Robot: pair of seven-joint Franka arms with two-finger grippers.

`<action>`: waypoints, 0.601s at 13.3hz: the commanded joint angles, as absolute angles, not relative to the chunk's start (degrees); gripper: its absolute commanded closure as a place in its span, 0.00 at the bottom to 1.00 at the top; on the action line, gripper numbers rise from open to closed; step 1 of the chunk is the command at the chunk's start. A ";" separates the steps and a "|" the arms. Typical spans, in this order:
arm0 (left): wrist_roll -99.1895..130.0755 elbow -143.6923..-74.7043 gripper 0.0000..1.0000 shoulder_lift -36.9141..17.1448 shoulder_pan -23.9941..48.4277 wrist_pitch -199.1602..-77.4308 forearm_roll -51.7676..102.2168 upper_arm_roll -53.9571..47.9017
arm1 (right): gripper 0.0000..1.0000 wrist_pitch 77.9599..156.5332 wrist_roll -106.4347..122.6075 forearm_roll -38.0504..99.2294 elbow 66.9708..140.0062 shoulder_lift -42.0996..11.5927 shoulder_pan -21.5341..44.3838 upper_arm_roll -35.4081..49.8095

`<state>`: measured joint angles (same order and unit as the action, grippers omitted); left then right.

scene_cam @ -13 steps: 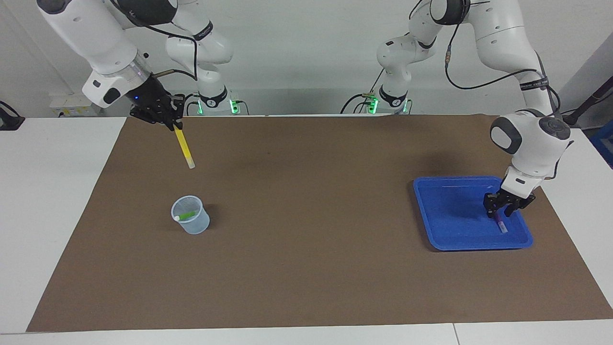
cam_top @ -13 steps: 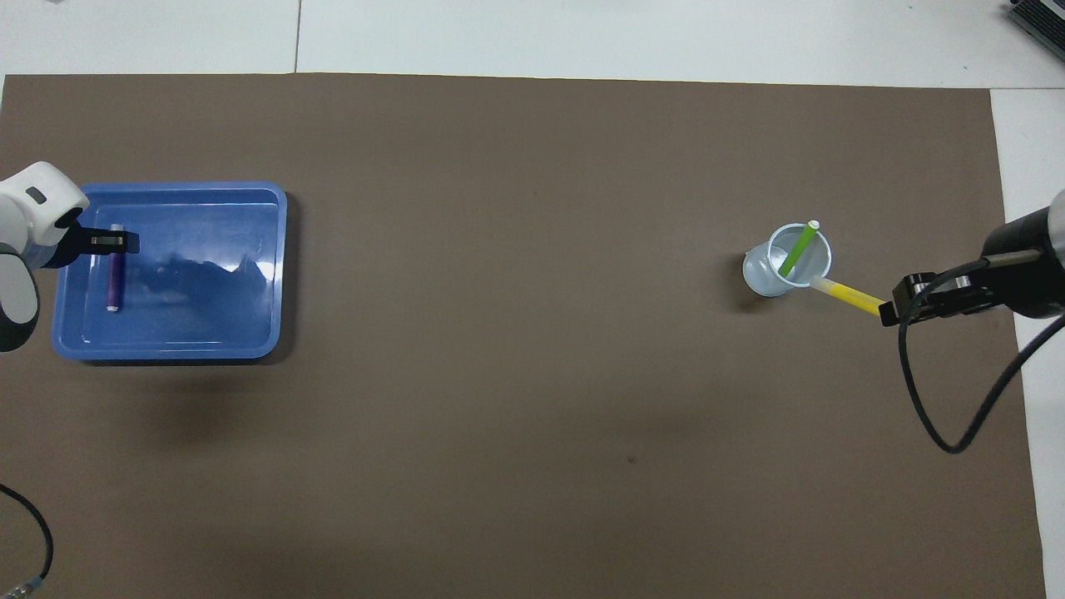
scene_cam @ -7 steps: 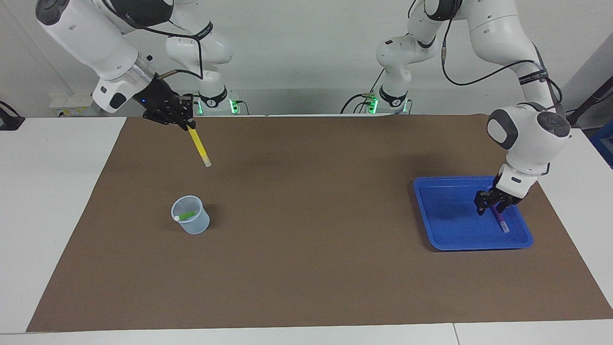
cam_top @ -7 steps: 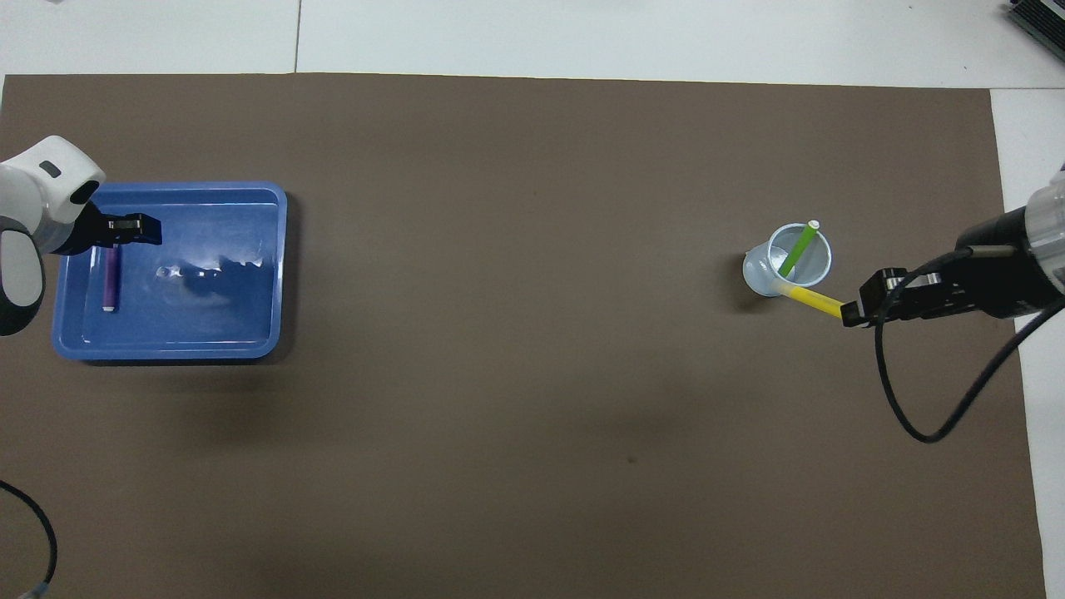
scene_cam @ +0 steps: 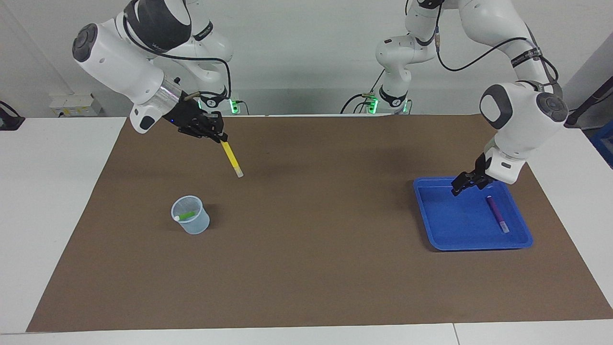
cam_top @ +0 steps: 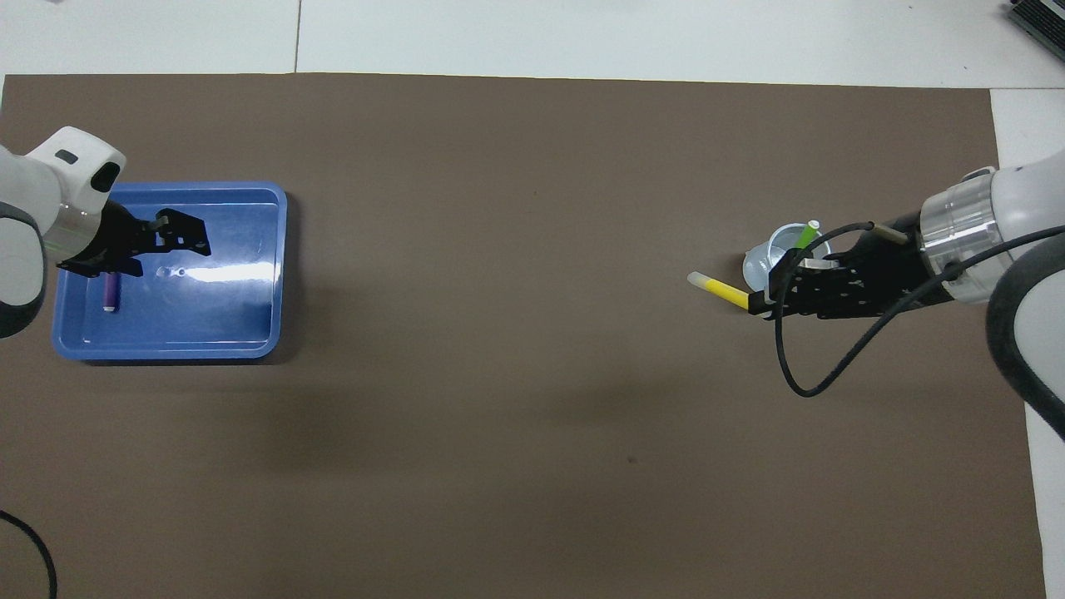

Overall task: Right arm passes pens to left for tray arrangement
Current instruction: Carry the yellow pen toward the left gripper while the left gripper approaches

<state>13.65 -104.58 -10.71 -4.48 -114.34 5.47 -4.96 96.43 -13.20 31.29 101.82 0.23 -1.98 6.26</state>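
Yellow pen (scene_cam: 232,158), slim, whitish-tipped

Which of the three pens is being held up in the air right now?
The yellow pen, clamped by the right gripper above the brown mat. The purple pen lies flat in the blue tray, and the green pen stands in the cup.

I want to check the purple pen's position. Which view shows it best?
The facing view: the purple pen lies in full sight in the tray. In the overhead view the left hand and its arm cover most of the pen.
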 commanded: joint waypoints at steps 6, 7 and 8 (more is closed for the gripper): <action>54.26 -104.68 0.00 -7.73 11.67 -113.03 15.89 -4.31 | 1.00 110.73 -31.10 41.83 106.96 1.58 4.56 6.68; 59.01 -104.24 0.00 -7.73 12.39 -113.20 17.56 -4.39 | 1.00 112.48 -32.85 42.01 107.31 1.50 5.96 6.68; 63.50 -103.63 0.00 -7.73 13.26 -113.20 18.88 -5.18 | 1.00 114.85 -35.22 42.10 107.58 1.32 7.11 6.68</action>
<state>56.06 -104.26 -8.51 11.77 -113.45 16.28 -5.43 110.86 -31.77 40.46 105.39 0.27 5.53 6.47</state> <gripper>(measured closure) 0.000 0.824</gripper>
